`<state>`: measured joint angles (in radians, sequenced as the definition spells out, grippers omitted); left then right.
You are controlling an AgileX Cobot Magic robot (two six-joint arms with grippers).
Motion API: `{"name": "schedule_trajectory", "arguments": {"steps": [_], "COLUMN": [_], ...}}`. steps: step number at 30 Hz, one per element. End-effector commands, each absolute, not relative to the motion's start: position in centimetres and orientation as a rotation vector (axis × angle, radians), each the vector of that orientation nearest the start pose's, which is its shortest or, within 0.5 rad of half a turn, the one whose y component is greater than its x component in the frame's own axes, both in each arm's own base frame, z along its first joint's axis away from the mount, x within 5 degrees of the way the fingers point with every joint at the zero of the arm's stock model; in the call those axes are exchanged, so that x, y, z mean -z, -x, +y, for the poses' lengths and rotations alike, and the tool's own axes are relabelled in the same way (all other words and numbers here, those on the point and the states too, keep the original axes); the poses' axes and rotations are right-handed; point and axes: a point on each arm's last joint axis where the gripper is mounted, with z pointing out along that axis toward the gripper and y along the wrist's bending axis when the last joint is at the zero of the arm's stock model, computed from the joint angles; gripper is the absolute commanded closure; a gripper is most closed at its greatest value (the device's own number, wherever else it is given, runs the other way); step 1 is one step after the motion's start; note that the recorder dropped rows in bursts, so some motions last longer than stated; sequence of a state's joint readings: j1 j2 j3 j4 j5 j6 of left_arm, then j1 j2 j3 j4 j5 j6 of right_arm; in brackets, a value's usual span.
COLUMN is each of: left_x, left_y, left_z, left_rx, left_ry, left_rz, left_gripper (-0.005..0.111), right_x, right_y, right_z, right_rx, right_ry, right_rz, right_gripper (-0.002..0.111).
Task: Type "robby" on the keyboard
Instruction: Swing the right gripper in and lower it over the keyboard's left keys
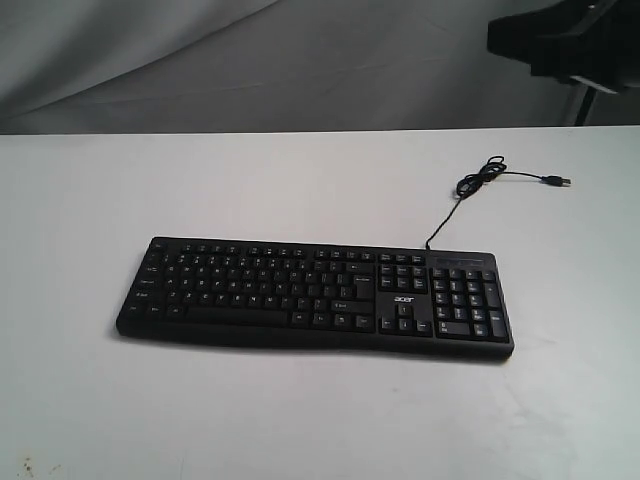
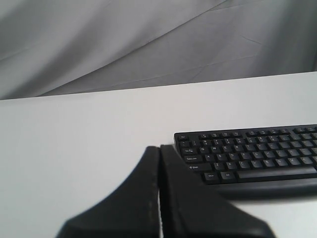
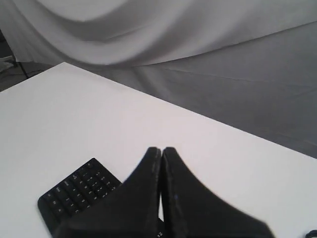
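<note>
Only the left arm sat outside the exterior view; the keyboard (image 1: 315,292) lay mid-way across the table (image 1: 300,180), its cable (image 1: 470,190) trailing toward one o'clock. From the left wrist, I saw the left gripper (image 2: 159,148) pinched closed, probably to poke keys as one tip, short of the keyboard's letter end. From the right wrist, the right gripper (image 3: 161,149) was closed too, near the number pad (image 3: 79,191).

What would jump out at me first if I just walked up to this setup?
A wide black keyboard lies in the middle of a white table, its number pad on the right in the exterior view. Its thin cable curls away behind that end, plug lying loose on the tabletop. Each wrist view is fronted by black jaws pressed shut.
</note>
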<state>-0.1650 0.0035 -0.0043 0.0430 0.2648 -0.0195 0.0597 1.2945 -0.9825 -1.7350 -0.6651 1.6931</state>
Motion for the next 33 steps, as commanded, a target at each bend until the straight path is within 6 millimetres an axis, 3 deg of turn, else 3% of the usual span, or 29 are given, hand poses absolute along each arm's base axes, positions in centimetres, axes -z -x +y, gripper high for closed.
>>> {"name": "schedule_trajectory", "arguments": {"steps": [1,5,7,10,12,17,20,24,27,33], "left_x": [-19.0,-19.0,-19.0,-19.0,-19.0,-19.0,-19.0,-19.0,-19.0,-19.0], "left_y": [-5.5,-5.5,-5.5,-5.5,-5.5,-5.5,-5.5,-5.5,-5.5,-5.5], "left_z": [-0.8,-0.8,-0.8,-0.8,-0.8,-0.8,-0.8,-0.8,-0.8,-0.8], "left_rx": [0.097,0.097,0.097,0.097,0.097,0.097,0.097,0.097,0.097,0.097], "left_ry": [-0.161,-0.161,-0.161,-0.161,-0.161,-0.161,-0.161,-0.161,-0.161,-0.161], "left_rz": [1.736,1.736,1.736,1.736,1.736,1.736,1.736,1.736,1.736,1.736], "left_gripper": [0.107,0.107,0.107,0.107,0.107,0.107,0.107,0.107,0.107,0.107], "right_x": [-35.3,-35.6,-35.8,-36.4,-37.0,-39.1,-39.9,-39.7,-39.4,-37.9], "right_y": [-28.2,-28.3,-28.5,-28.3,-27.8,-27.3,-27.8,-28.9,-29.6,-31.2], "right_z": [7.4,8.9,9.9,11.0,11.8,13.7,14.1,14.8,16.1,19.1], "right_rx": [-0.557,-0.286,-0.031,0.281,0.355,0.081,0.021,0.078,-0.035,-0.23], "right_ry": [0.562,0.713,0.783,0.745,0.689,0.643,0.608,0.763,0.97,1.172], "right_rz": [1.786,1.684,1.616,1.575,1.56,1.601,1.658,1.819,1.946,1.919], "right_gripper": [0.108,0.108,0.108,0.108,0.108,0.108,0.108,0.108,0.108,0.108]}}
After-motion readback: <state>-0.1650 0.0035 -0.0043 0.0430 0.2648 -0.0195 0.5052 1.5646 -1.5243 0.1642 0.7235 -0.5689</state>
